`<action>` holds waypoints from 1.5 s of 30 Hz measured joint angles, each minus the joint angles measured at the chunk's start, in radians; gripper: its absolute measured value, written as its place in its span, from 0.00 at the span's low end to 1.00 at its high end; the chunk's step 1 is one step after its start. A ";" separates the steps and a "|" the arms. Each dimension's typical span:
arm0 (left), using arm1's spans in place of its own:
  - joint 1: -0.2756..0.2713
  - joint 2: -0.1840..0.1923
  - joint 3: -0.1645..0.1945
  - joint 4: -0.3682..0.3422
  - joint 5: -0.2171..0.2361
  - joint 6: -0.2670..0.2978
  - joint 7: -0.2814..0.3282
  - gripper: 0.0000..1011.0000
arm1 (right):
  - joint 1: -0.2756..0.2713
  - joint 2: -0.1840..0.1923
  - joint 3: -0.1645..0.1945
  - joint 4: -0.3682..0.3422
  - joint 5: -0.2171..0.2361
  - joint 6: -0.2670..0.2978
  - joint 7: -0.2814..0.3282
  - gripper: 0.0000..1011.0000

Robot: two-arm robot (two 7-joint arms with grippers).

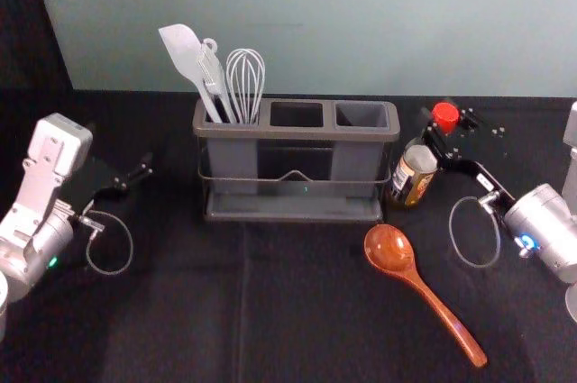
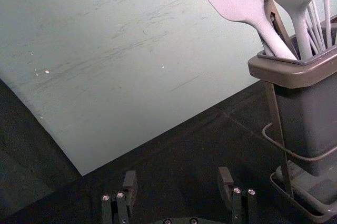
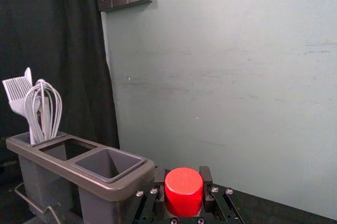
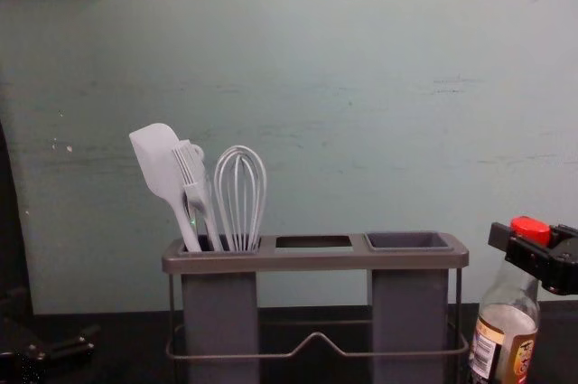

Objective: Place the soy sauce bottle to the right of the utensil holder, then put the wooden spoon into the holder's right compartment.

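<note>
My right gripper (image 1: 442, 128) is closed around the top of the soy sauce bottle (image 1: 415, 173), just right of the utensil holder (image 1: 297, 132). In the right wrist view the red cap (image 3: 183, 192) sits between the fingers of the right gripper (image 3: 182, 175). The chest view has the bottle (image 4: 504, 339) leaning slightly; whether its base touches the table I cannot tell. The wooden spoon (image 1: 391, 250) lies in front of the holder, bowl toward it, handle toward the front right. Left of the holder, my left gripper (image 1: 128, 177) hovers; the left gripper (image 2: 177, 177) is open and holds nothing.
A white spatula (image 1: 183, 51), a brush and a whisk (image 1: 245, 77) stand in the holder's left compartment. Its middle and right (image 1: 361, 114) compartments hold nothing visible. A pale wall (image 1: 315, 22) rises behind the black-covered table (image 1: 180, 311); open cloth lies left of the spoon.
</note>
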 joint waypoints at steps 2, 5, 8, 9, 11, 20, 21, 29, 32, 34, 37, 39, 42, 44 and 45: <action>0.000 0.000 0.000 0.000 0.000 0.000 0.000 0.99 | 0.001 -0.003 0.002 0.005 0.000 -0.006 0.001 0.39; 0.000 0.000 0.000 0.000 0.000 0.000 0.000 0.99 | 0.001 -0.009 0.005 0.011 0.000 -0.015 0.004 0.39; 0.000 0.000 0.000 0.000 0.000 0.000 0.000 0.99 | 0.002 -0.014 0.006 0.016 0.000 -0.018 0.010 0.39; 0.000 0.000 0.000 0.000 0.000 0.000 0.000 0.99 | 0.002 -0.015 0.007 0.019 0.000 -0.020 0.012 0.39; 0.000 0.000 0.000 0.000 0.000 0.000 0.000 0.99 | 0.003 -0.017 0.007 0.021 0.000 -0.021 0.014 0.42; 0.000 0.000 0.000 0.000 0.000 0.000 0.000 0.99 | 0.002 -0.019 0.010 0.013 -0.006 -0.019 0.016 0.72; 0.000 0.000 0.000 0.000 0.000 0.000 0.000 0.99 | 0.000 -0.018 0.012 0.008 -0.006 -0.018 0.016 0.76; 0.000 0.000 0.000 0.000 0.000 0.000 0.000 0.99 | -0.038 0.001 0.040 -0.087 0.006 -0.018 0.010 0.95; 0.000 0.000 0.000 0.000 0.000 0.000 0.000 0.99 | -0.054 0.010 0.047 -0.125 0.008 -0.016 0.004 0.99; 0.000 0.000 0.000 0.000 0.000 0.000 0.000 0.99 | -0.063 0.016 0.049 -0.147 0.007 -0.010 0.003 0.99; 0.000 0.000 0.000 0.000 0.000 0.000 0.000 0.99 | -0.083 0.033 0.044 -0.193 -0.010 0.013 -0.007 0.99; 0.000 0.000 0.000 0.000 0.000 0.000 0.000 0.99 | -0.100 0.049 0.032 -0.232 -0.036 0.046 -0.021 0.99; 0.000 0.000 0.000 0.000 0.000 0.000 0.000 0.99 | -0.124 0.074 0.013 -0.281 -0.072 0.094 -0.034 0.99; 0.000 0.000 0.000 0.000 0.000 0.000 0.000 0.99 | -0.136 0.087 0.003 -0.304 -0.084 0.118 -0.036 0.99; 0.000 0.000 0.000 0.000 0.000 0.000 0.000 0.99 | -0.142 0.093 -0.001 -0.316 -0.090 0.129 -0.036 0.99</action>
